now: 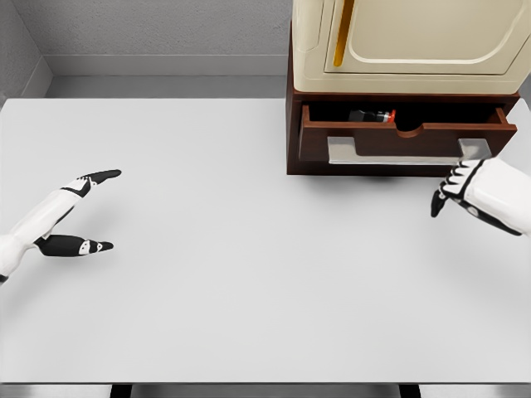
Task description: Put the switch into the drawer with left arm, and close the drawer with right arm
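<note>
A dark brown drawer stands pulled out under a cream cabinet at the table's far right. Inside it lies the switch, black with a red end, partly hidden by the drawer's front. My right hand hovers just below the drawer's right front corner, fingers bent downward and holding nothing; I cannot see whether it touches the drawer front. Far to the left, my left hand rests low over the table, fingers spread, empty.
The cream cabinet with a yellow handle sits on top of the brown drawer unit. The white table stretches between my hands. A grey wall stands behind it.
</note>
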